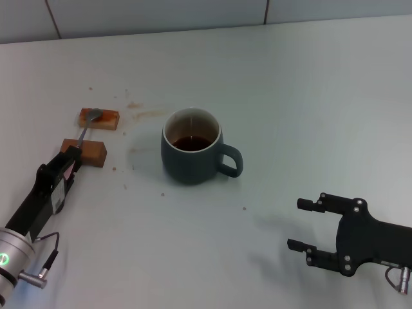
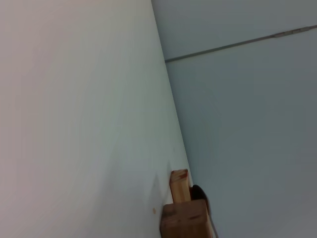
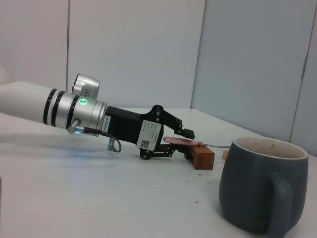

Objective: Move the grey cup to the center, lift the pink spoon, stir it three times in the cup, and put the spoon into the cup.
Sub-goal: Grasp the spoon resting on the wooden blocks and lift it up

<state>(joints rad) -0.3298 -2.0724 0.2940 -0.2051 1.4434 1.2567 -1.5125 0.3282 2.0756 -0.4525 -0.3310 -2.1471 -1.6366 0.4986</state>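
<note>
The grey cup (image 1: 190,154) stands mid-table with dark liquid inside and its handle toward my right side; it also fills the near corner of the right wrist view (image 3: 260,188). The pink spoon (image 1: 86,126) lies across two brown blocks, its silver bowl on the far block. In the right wrist view its pink handle (image 3: 179,141) runs between the fingers of my left gripper (image 3: 176,143), which stands open around it. In the head view the left gripper (image 1: 72,156) sits at the near block. My right gripper (image 1: 302,224) hangs open to the near right of the cup, holding nothing.
Two brown blocks (image 1: 100,119) (image 1: 90,153) sit at the table's left, and show in the left wrist view (image 2: 185,220). Small crumbs and a faint stain (image 1: 138,114) mark the table left of the cup. A tiled wall (image 1: 193,13) borders the table's far edge.
</note>
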